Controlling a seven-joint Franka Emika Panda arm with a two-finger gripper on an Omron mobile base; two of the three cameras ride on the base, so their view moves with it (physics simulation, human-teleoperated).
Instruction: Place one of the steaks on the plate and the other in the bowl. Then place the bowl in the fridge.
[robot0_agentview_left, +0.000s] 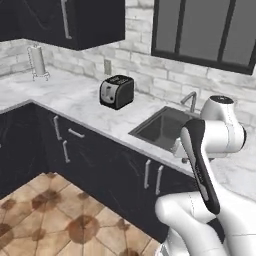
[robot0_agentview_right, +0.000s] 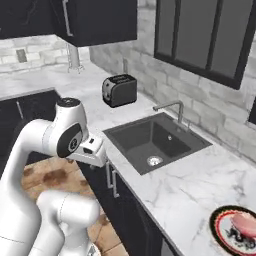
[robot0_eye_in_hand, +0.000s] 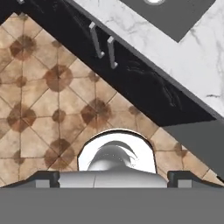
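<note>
- Fingers (robot0_eye_in_hand: 113, 178) spread wide and empty, aimed down at the tiled floor (robot0_eye_in_hand: 43, 109) by the dark cabinets.
- Pink steak (robot0_agentview_right: 241, 223) sits on the plate (robot0_agentview_right: 218, 231), far along the counter (robot0_agentview_right: 190, 185), well apart from the fingers.
- Arm folded, elbow raised before the sink (robot0_agentview_right: 150, 140).

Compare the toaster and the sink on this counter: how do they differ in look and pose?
The toaster stands up on the marble counter; the sink is sunk into it. The toaster is a rounded black-and-silver box; the sink is a matte dark grey rectangular basin with a faucet behind. Both sit near the brick wall.
</note>
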